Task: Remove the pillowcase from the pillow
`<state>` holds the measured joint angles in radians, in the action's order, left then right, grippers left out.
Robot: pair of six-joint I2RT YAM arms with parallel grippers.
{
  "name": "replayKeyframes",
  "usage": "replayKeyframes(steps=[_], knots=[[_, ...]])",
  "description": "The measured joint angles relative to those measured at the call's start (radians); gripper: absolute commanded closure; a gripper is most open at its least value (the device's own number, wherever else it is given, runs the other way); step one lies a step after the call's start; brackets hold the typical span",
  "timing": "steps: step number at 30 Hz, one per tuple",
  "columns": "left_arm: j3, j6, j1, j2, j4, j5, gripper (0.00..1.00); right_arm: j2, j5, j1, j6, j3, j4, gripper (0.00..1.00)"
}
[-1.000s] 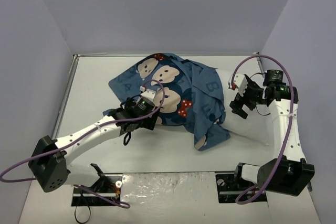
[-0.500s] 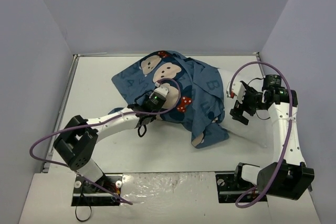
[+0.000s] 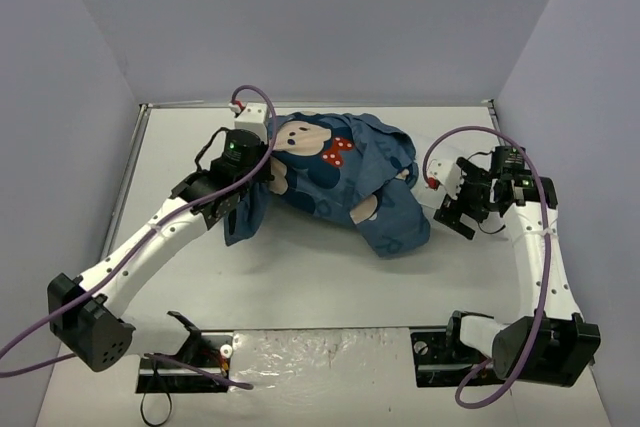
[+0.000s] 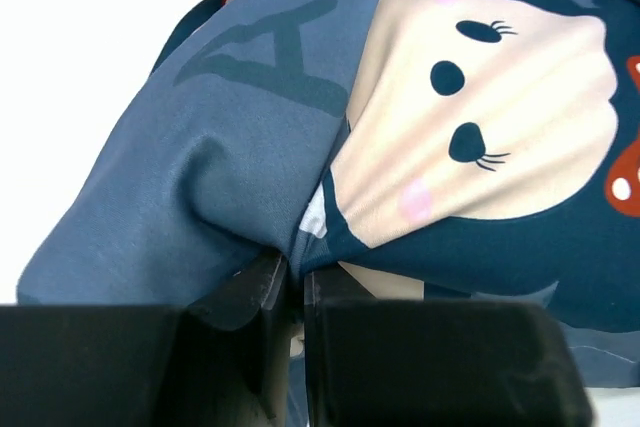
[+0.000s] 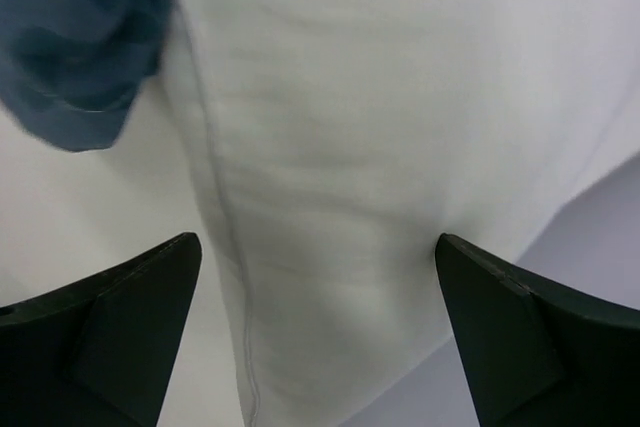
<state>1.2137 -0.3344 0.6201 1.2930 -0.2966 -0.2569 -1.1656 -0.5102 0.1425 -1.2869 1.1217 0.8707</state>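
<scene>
The dark-blue pillowcase (image 3: 340, 177) with cartoon mouse faces lies bunched at the middle of the table, over most of the pillow. My left gripper (image 3: 262, 175) is at its left end, shut on a fold of the cloth (image 4: 250, 147); the fingers (image 4: 250, 292) pinch the blue fabric tight. The white pillow (image 5: 350, 167) sticks out of the case on the right. My right gripper (image 3: 452, 209) is open, its two fingertips (image 5: 150, 287) on either side of the pillow's bare end without closing on it. An edge of the pillowcase (image 5: 80, 37) shows at the upper left of the right wrist view.
The white table (image 3: 300, 277) is boxed in by pale walls at the back and on both sides. Purple cables loop off both arms (image 3: 470, 137). The arm bases and a black clip sit at the near edge (image 3: 190, 332).
My left gripper has shut on the pillowcase and swung toward the back left, dragging the cloth with it and bunching it leftward. The right gripper has edged in onto the pillow's end.
</scene>
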Motion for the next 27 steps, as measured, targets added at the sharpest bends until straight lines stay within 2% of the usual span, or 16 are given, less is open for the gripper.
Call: replayKeyframes(steps=[6,12,14,15,16,17,20,25,27], knots=[[0.003,-0.053,-0.042,-0.018,-0.046,0.037,0.98,0.027,0.122,-0.02,0.165,-0.075,-0.258,0.0],[0.003,-0.077,-0.054,-0.034,-0.075,0.074,0.98,0.008,0.116,-0.088,0.153,-0.077,-0.309,0.01],[0.003,-0.087,-0.066,-0.042,-0.082,0.085,0.98,-0.034,0.109,-0.115,0.129,-0.076,-0.316,0.14],[0.003,-0.09,-0.072,-0.048,-0.087,0.09,0.98,-0.068,0.109,-0.121,0.126,-0.07,-0.316,0.37],[0.003,-0.093,-0.08,-0.053,-0.092,0.098,0.98,-0.116,0.109,-0.125,0.128,-0.055,-0.315,0.5],[0.002,-0.097,-0.09,-0.06,-0.099,0.106,0.98,-0.168,0.107,-0.125,0.134,-0.033,-0.322,0.74],[0.0,-0.108,-0.128,-0.083,-0.114,0.156,0.98,-0.31,0.045,-0.097,0.177,0.044,-0.349,1.0],[-0.014,-0.132,-0.236,-0.133,-0.115,0.286,0.98,-0.344,-0.19,0.036,0.238,0.161,-0.359,1.0],[-0.021,-0.131,-0.323,-0.166,-0.121,0.295,0.98,-0.329,-0.234,0.089,0.26,0.216,-0.354,1.0]])
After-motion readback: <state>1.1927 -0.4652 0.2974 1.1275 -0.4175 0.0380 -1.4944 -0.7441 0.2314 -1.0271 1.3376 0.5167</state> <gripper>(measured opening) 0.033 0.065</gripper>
